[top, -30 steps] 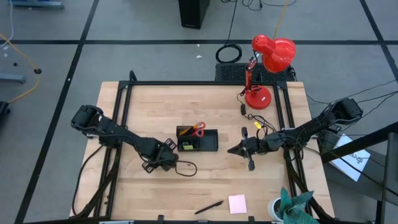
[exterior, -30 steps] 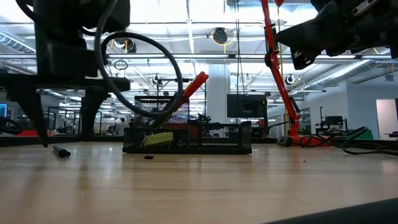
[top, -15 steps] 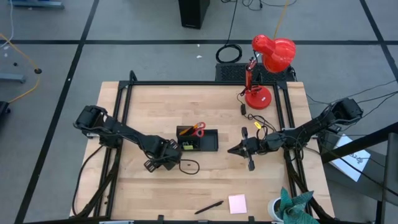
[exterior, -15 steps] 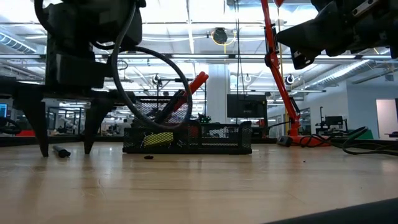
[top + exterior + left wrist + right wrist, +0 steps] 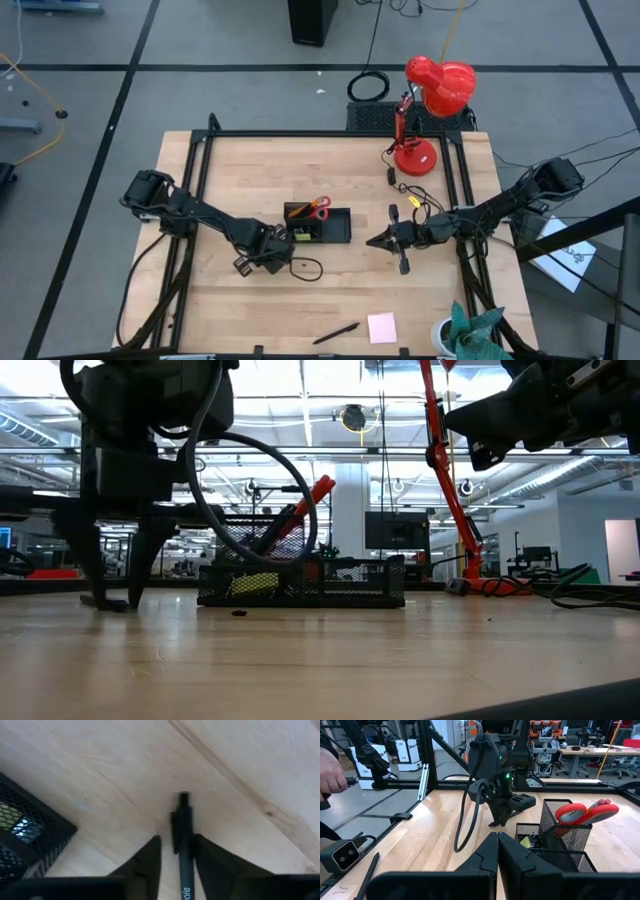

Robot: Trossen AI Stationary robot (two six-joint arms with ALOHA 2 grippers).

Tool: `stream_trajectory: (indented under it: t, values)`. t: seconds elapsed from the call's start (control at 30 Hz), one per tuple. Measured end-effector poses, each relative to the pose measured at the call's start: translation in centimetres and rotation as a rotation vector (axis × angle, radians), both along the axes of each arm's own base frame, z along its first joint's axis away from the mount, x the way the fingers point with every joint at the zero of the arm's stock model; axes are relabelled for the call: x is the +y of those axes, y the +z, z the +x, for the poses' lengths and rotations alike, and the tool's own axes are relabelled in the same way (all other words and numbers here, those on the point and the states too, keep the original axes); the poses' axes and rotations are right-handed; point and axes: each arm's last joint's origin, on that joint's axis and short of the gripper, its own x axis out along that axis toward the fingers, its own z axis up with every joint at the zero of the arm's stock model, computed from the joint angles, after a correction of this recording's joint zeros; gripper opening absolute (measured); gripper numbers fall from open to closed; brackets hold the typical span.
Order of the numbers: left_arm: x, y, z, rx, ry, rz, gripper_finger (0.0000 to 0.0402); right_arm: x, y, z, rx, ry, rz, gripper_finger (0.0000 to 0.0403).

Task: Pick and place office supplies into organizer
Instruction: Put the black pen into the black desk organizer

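Left wrist view showing a black pen [image 5: 182,845] lying flat on the wooden surface [image 5: 240,780], running lengthwise straight between the left jaws [image 5: 177,851], long axis in line with the reach, one finger on each side. Jaws standing narrowed about the barrel, contact not certain. Sitting just beside the mesh organizer [image 5: 318,226], on the left arm's side. Right jaws [image 5: 372,241] pressed together, holding nothing, hovering on the organizer's other side, farther from the pen.
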Motion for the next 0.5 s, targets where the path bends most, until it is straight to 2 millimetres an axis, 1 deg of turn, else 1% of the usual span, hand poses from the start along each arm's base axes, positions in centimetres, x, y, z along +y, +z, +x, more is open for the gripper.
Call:
stream_trajectory:
  t: [0.13,0.23,0.3,0.4,0.5]
  values:
    - [-0.04,-0.01,0.11,-0.013,0.011,-0.005,0.0065,0.00,0.01,0.00,-0.001,0.000,0.000,0.0004]
    - [-0.08,0.01,0.20,-0.021,0.089,-0.015,0.0043,0.00,0.00,0.00,0.000,0.000,0.000,0.0004]
    - [-0.14,0.01,0.36,-0.034,0.169,-0.031,0.0035,0.00,0.00,0.00,0.000,0.000,0.000,0.0004]
    - [-0.30,0.07,0.65,-0.057,0.268,-0.068,0.0037,0.00,0.01,0.00,-0.001,0.000,0.000,0.0004]
    - [-0.58,0.54,0.77,-0.098,0.311,-0.106,0.0045,0.00,0.01,0.00,0.000,-0.001,0.006,0.0004]
